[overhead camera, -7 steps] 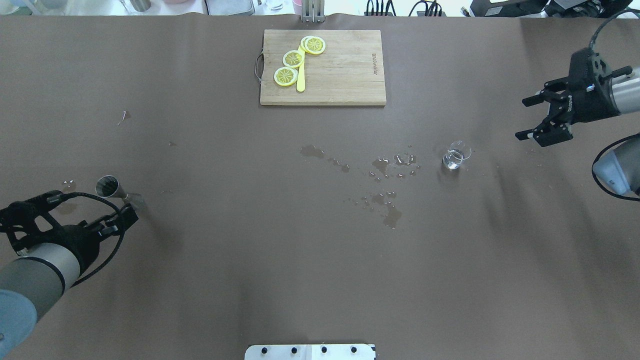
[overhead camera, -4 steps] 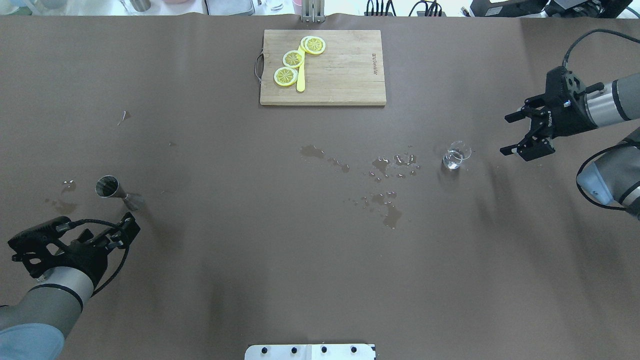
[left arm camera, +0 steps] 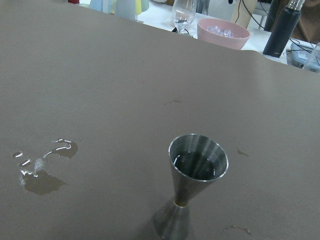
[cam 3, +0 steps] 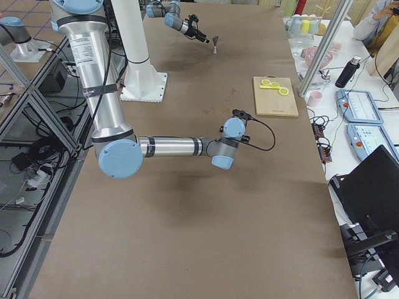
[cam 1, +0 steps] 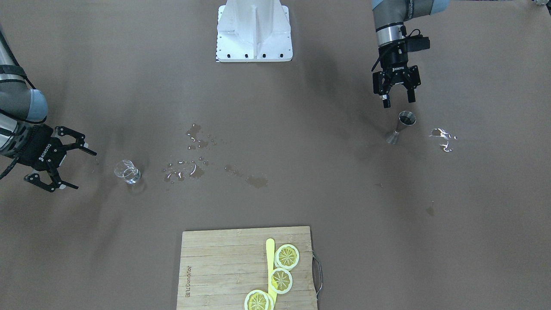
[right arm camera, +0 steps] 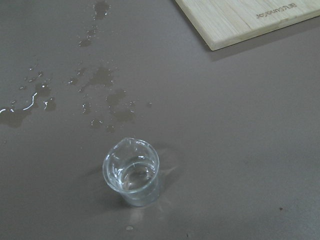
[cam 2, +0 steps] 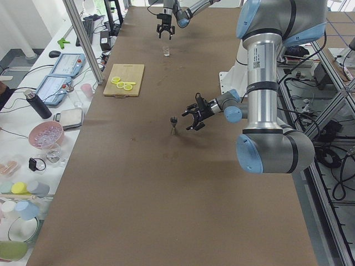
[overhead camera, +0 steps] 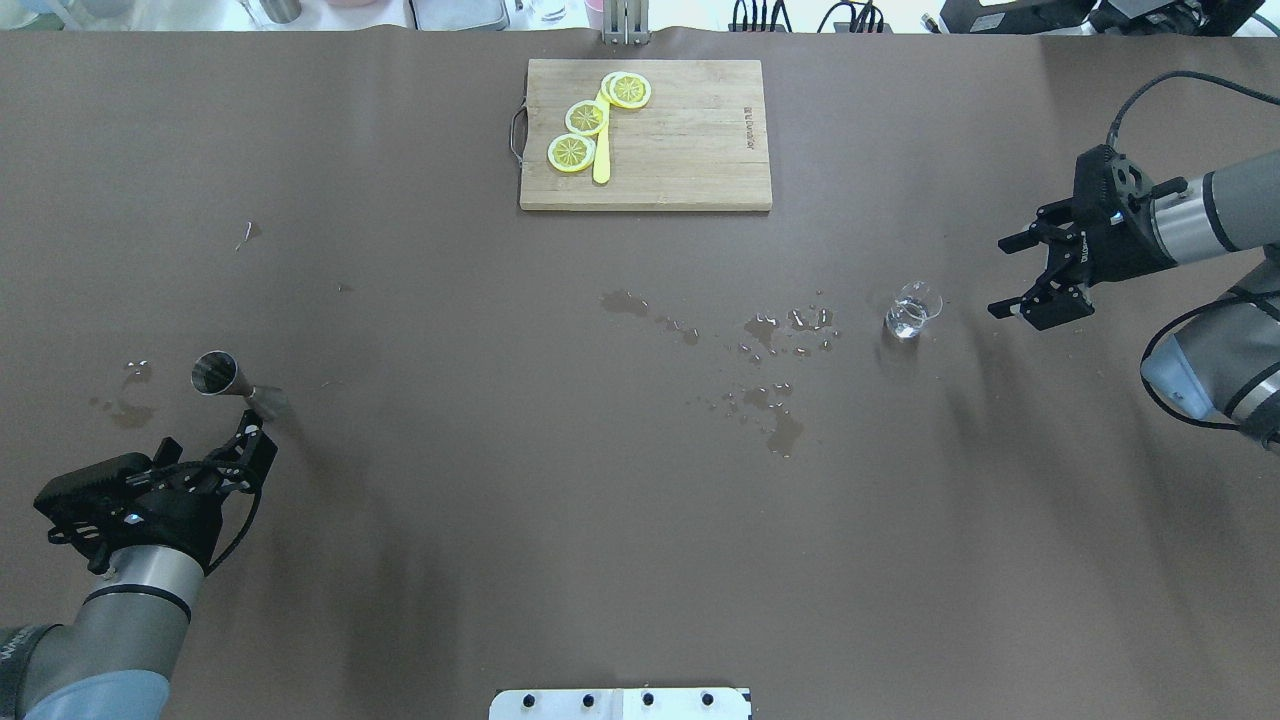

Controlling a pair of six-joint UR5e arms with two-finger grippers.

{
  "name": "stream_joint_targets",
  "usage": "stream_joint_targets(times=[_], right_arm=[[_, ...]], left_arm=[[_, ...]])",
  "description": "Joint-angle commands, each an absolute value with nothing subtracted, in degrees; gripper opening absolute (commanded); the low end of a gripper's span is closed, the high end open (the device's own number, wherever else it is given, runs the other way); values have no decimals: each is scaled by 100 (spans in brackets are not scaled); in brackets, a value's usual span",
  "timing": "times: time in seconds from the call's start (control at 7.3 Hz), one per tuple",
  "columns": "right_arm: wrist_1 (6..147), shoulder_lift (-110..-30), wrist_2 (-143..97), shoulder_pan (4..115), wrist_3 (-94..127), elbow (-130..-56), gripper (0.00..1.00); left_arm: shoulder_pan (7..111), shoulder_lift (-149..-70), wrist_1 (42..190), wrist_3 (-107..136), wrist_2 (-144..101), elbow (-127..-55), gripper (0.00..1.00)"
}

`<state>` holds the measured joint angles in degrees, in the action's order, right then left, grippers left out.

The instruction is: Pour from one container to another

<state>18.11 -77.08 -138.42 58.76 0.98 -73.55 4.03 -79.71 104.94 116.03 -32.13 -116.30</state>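
The small clear glass (overhead camera: 912, 310) stands upright right of the table's middle, with a little liquid in its base; the right wrist view shows the glass (right arm camera: 131, 172) from above. My right gripper (overhead camera: 1002, 277) is open just to its right, jaws turned toward it, not touching. The metal jigger (overhead camera: 228, 382) stands upright at the left, and the jigger (left arm camera: 192, 185) has dark liquid in its top cone. My left gripper (overhead camera: 250, 440) is open and empty a short way behind the jigger (cam 1: 401, 126), on the robot's side. Across the table, the left gripper (cam 1: 398, 101) and right gripper (cam 1: 82, 170) both show spread fingers.
A wooden cutting board (overhead camera: 690, 150) with lemon slices (overhead camera: 586, 118) and a yellow knife lies at the far middle. Water puddles (overhead camera: 770, 390) spot the brown cover between the containers, more beside the jigger (overhead camera: 125, 410). The robot base plate (overhead camera: 620, 703) sits at the near edge.
My left gripper has come down behind the jigger. My right gripper has moved in toward the glass and stayed open. Neither container has moved.
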Motion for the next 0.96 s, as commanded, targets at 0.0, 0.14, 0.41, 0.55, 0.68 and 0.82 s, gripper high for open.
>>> stream_joint_targets(times=[0.0,0.14,0.41,0.55,0.68,0.82], right_arm=[[1811,-7717,-13615,5679,184,-7313,100],[1811,-7717,-13492,5539,185,-7313,100],[1811,-7708,-13133,5266,193,-7330,100],[1828,-7708,-13026,5195,193,-7339,100],[1846,-7656,-12956,5168,193,-7348,100],[1846,-7629,-12807,5116,193,-7356,98]], left_arm=[[378,-8121,10450,11540,-2744,-11313,97],[369,-8339,10441,11540,-2707,-10963,97],[369,-8411,10441,11540,-2488,-10741,97],[387,-8394,10441,11383,-2487,-10732,97],[474,-8402,10459,11025,-2496,-10705,97],[527,-8402,10450,11004,-2487,-10679,97]])
